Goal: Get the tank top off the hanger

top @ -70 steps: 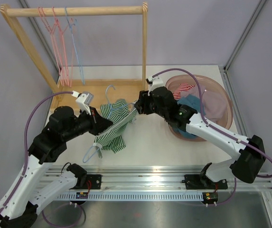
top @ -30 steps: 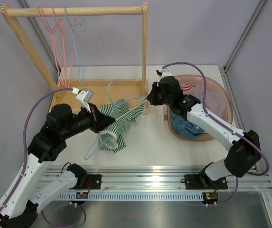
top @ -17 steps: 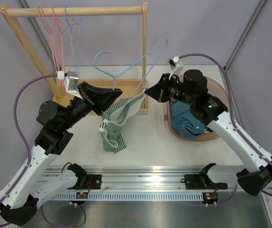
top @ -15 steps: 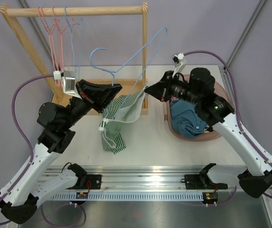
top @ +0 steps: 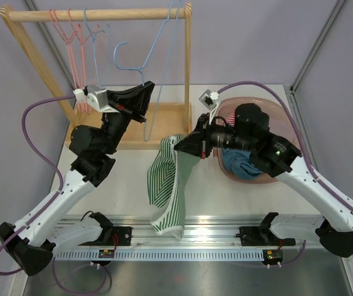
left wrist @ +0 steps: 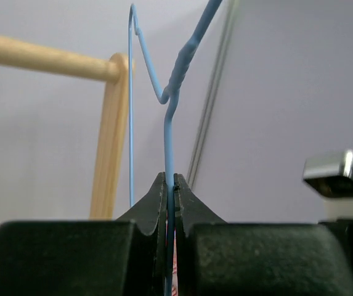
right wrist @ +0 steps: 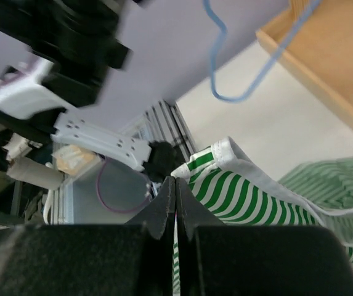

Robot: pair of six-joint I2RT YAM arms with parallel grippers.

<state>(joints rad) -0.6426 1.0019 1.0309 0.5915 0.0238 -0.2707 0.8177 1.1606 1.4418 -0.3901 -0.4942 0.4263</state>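
Observation:
My left gripper (top: 144, 88) is raised high and shut on a light blue wire hanger (top: 158, 55), which stands upright in front of the wooden rack; its wire runs between the jaws in the left wrist view (left wrist: 169, 142). My right gripper (top: 177, 145) is shut on the edge of the green-and-white striped tank top (top: 170, 185), which hangs down from it over the table's front, apart from the hanger. In the right wrist view the striped fabric (right wrist: 250, 191) drapes from my closed jaws (right wrist: 175, 185).
A wooden clothes rack (top: 102, 13) with pink and blue hangers (top: 77, 55) stands at the back left. A pink basin (top: 281, 132) with clothes sits at the right. The metal rail (top: 194, 237) runs along the near edge.
My left gripper has lifted the hanger up and back. My right gripper has lifted the tank top; the top has come off the hanger and now hangs free.

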